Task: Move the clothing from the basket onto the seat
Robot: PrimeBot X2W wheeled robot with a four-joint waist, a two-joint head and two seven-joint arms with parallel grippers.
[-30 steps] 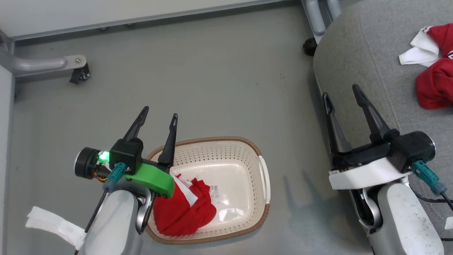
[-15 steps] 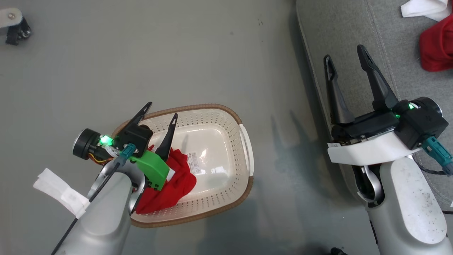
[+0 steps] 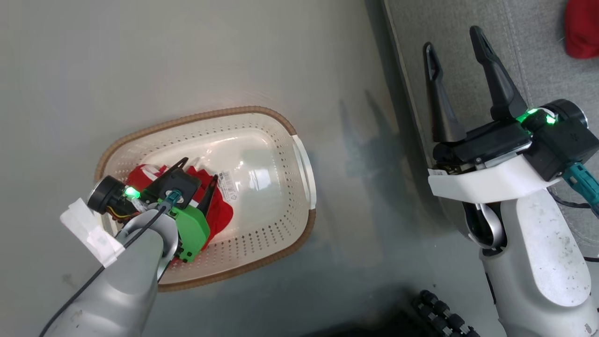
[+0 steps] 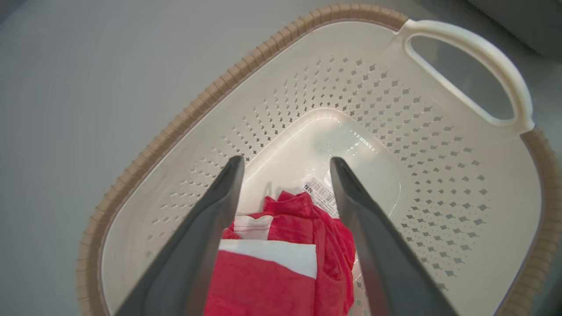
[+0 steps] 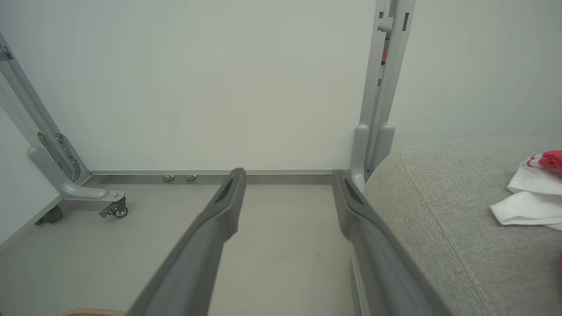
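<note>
Down on the floor (image 3: 140, 56) beside the seat (image 3: 529, 70), in the end of the basket (image 3: 224, 110) closest to the robot's left arm, the red garment (image 3: 222, 217) lies bunched up, and the left gripper (image 3: 200, 169) hangs right over it with its jaws spread wide and nothing between them. Seen along that gripper, the heap sits low between the two fingers (image 4: 206, 228), its white band (image 4: 268, 253) running straight across from one to the other. The tips reach just past the cloth's far edge, toward the label (image 4: 322, 195) on the bare bottom. Whether they touch the fabric, I can't tell. I'd say the pick is a short drop and a squeeze, perhaps drawn back a little. The right gripper (image 3: 451, 40), also spread and empty, hovers over the seat's edge, well apart from the basket, so the left arm is plainly nearer. A second red piece (image 3: 580, 32) lies farther along the seat.
</note>
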